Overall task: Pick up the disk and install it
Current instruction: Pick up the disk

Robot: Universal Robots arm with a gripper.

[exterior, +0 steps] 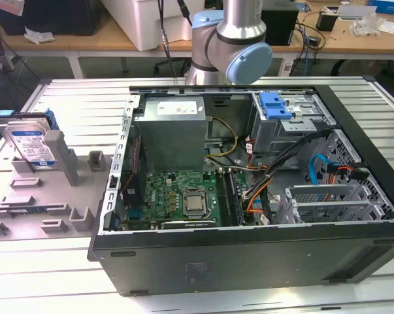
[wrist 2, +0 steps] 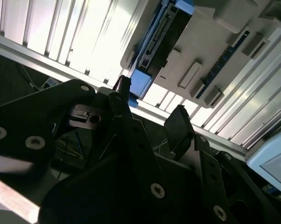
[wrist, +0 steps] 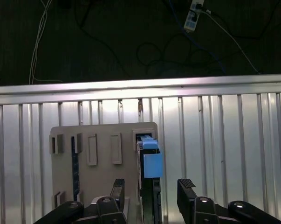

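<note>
The disk (exterior: 30,140), silver with a blue-and-white label and a blue carrier, stands on edge in a slot of the grey fixture plate (exterior: 27,196) at the exterior view's left. In the first wrist view I see the disk (wrist: 148,158) edge-on, with its blue tab toward the table's rim. My gripper (wrist: 152,187) hangs well above it, open, its two black fingers (wrist: 118,189) straddling the disk's line with nothing between them. In the second wrist view the gripper (wrist 2: 152,105) is likewise open, and the disk (wrist 2: 161,37) lies beyond it.
An open computer case (exterior: 249,261) takes up the middle and right of the ribbed table (exterior: 85,98). Inside are a grey power supply box (exterior: 170,131), a motherboard (exterior: 177,196), cables, and a drive bay with a bright-blue bracket (exterior: 275,104). The arm's joints (exterior: 232,39) rise behind the case.
</note>
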